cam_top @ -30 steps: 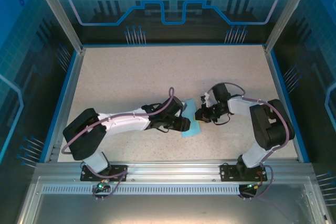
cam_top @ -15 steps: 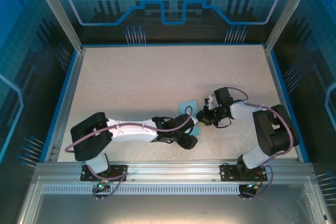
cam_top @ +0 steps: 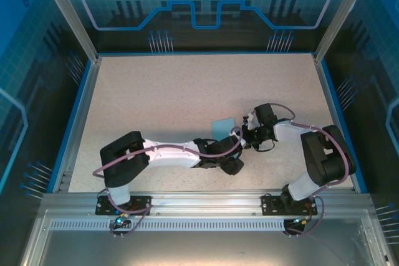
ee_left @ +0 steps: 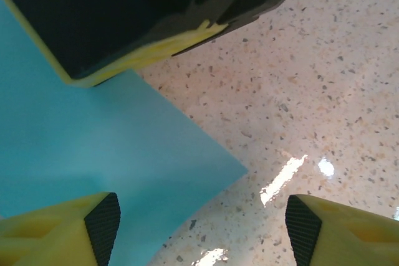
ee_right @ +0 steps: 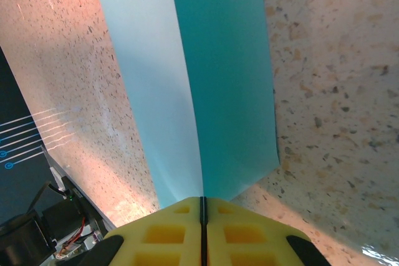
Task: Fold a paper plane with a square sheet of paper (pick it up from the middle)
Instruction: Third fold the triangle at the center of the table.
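The light-blue sheet of paper (cam_top: 221,128) lies on the speckled table, bent along a centre crease into a pale flap and a darker flap (ee_right: 212,60). My right gripper (cam_top: 245,137) is shut on the paper's near edge, right at the crease (ee_right: 201,207). My left gripper (cam_top: 234,165) stands open just in front of it. In the left wrist view one corner of the paper (ee_left: 93,147) reaches in between its black pads (ee_left: 103,219). Nothing is held between them (ee_left: 201,213). The right gripper's black and yellow body (ee_left: 156,23) shows above the paper in that view.
The speckled tabletop (cam_top: 162,91) is bordered by a blue rim (cam_top: 80,123) and metal frame posts. Both arms crowd the near middle of the table, close to each other, with the aluminium rail (cam_top: 199,207) behind their bases.
My left gripper has opened wider and slid right and toward the near edge. The right gripper stays shut on the paper, which now looks shorter from above.
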Motion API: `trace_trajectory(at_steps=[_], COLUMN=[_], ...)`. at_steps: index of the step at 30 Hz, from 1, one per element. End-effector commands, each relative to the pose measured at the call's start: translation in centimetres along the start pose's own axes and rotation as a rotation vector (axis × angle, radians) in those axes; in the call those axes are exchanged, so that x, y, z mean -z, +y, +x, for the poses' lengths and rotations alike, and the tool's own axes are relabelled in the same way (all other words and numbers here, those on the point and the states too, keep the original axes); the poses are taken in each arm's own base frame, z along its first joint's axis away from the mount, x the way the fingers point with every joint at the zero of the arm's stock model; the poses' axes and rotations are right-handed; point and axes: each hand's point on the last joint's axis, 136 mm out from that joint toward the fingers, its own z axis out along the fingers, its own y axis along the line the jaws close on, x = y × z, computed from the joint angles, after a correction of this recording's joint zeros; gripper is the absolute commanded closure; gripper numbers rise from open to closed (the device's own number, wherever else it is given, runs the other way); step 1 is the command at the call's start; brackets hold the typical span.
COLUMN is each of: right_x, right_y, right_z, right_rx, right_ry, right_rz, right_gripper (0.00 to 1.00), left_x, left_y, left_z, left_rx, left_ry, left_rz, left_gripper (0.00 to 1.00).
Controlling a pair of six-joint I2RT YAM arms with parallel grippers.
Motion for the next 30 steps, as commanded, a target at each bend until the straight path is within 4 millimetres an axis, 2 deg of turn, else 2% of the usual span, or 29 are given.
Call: trace_trajectory(at_steps=[1, 9, 17, 20, 25, 28, 30], right_x=[0.2, 0.2, 0.2, 0.2, 0.4, 0.5, 0.5], right_y=[0.3, 0.4, 0.3, 0.2, 0.2, 0.0, 0.0], right_z=[-0.3, -0.4, -0.2, -0.2, -0.2, -0.2, -0.2], right_rx=[-0.007, -0.006, -0.009, -0.007, -0.003, -0.002, 0.001], right_ry=[-0.004, -0.001, 0.001, 0.0, -0.004, -0.007, -0.006], right_rz=[-0.012, -0.013, -0.01, -0.009, -0.002, 0.01, 0.011], right_gripper=[0.91, 0.91, 0.91, 0.9, 0.9, 0.9, 0.89], left_x=[-0.3, -0.8, -1.5, -1.4, -1.0, -0.4, -0.1], left_y=[0.5, 0.5, 0.5, 0.9, 1.8, 1.8, 1.8], left_z=[-0.4, -1.3, -0.7, -0.7, -0.9, -1.1, -1.2], left_rx=[-0.008, 0.017, 0.024, 0.04, 0.058, 0.063, 0.063], left_ry=[-0.02, -0.059, -0.045, -0.052, -0.072, -0.088, -0.094], left_rz=[-0.061, -0.082, -0.088, -0.111, -0.152, -0.149, -0.141], left_gripper=[0.26, 0.27, 0.26, 0.31, 0.45, 0.49, 0.55])
